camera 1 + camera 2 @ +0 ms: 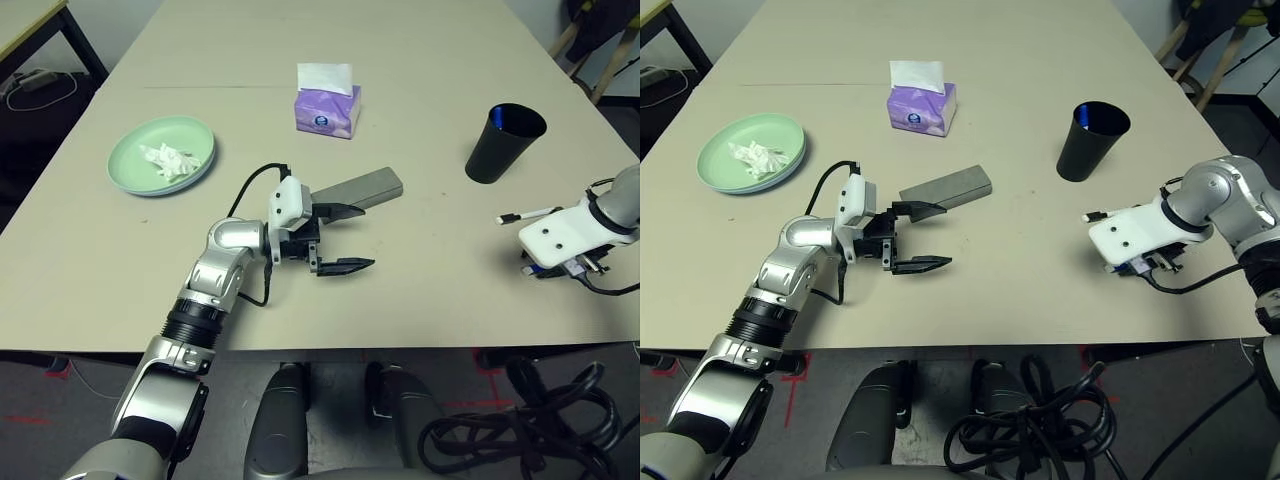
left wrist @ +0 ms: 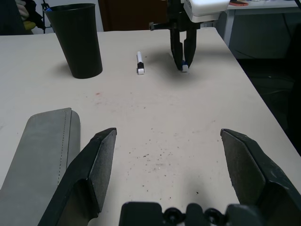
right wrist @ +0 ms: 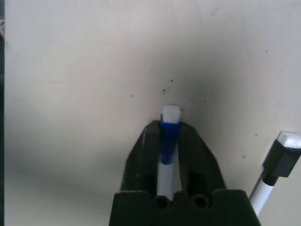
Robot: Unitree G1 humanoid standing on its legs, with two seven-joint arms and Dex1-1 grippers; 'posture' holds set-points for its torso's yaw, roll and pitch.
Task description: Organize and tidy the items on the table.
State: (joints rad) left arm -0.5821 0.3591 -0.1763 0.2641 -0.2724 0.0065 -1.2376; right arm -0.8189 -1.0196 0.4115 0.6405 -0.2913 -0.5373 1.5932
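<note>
Down at the right edge of the head view, your right gripper [image 3: 168, 141] is clamping onto a blue-capped white stick [image 3: 165, 155].

You're looking at the pick-up step for the sticks, I'd say: the fingers are pinched around that one right at the table [image 1: 430, 40], pointing nearly straight down. Its twin, the black-tipped stick [image 1: 527, 214], is lying just beside the gripper. The black cup [image 1: 504, 143] is sitting near, up and left of it, so the next move is probably calling for a clean lift and a drop into that cup. Meanwhile your left gripper [image 1: 338, 238] is hanging wide open mid-frame, holding nothing, just beside the grey case [image 1: 362, 189]. The tissue [image 1: 168, 160] is sitting in the green plate [image 1: 135, 142], upper left.
</note>
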